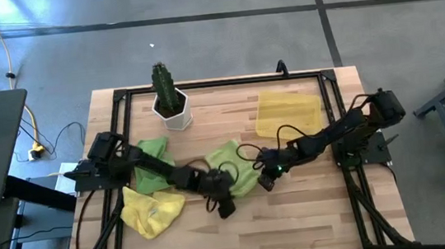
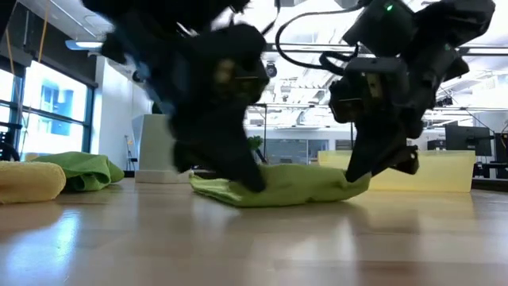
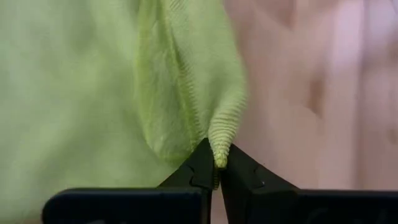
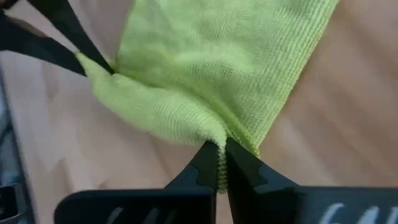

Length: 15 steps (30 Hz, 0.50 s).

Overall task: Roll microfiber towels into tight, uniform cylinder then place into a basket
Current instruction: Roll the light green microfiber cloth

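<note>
Left gripper (image 3: 216, 177) pinching lime green towel (image 1: 235, 163) edge; right gripper (image 4: 221, 168) pinching opposite edge

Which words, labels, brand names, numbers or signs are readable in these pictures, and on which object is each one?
None: no readable text appears in any view.
The green towel, yellow towel, basket and cactus pot carry no visible writing.
Room background in the low view: too blurred to read.
</note>
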Available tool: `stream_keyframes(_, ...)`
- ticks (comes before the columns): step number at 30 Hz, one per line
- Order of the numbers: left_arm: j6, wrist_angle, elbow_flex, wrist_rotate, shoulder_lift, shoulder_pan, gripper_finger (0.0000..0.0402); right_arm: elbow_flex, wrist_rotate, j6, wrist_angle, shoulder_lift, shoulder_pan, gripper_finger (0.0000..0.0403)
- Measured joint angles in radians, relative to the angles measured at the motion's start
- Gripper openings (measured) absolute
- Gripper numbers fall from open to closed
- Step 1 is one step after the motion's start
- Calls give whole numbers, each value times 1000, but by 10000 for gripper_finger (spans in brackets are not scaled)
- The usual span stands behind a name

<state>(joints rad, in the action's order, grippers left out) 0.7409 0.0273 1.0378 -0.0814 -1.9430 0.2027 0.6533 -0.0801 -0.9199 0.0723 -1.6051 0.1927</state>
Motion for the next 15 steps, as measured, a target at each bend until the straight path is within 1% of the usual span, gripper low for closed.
stream_keyframes(4,126,-21,2,15,8,40,7,13,-10,-22,2,-5,30,0)
stream_keyframes(7,204,-61,2,17,10,50,7,44,-12,9,8,-19,29,0)
stream_keyframes(10,283,-77,2,22,16,50,7,76,-54,60,4,-60,12,0)
stream_keyframes(12,336,-90,1,37,25,50,7,94,-101,87,2,-93,-4,0)
stream_keyframes(15,381,-99,2,48,39,56,7,107,-164,113,2,-134,-26,0)
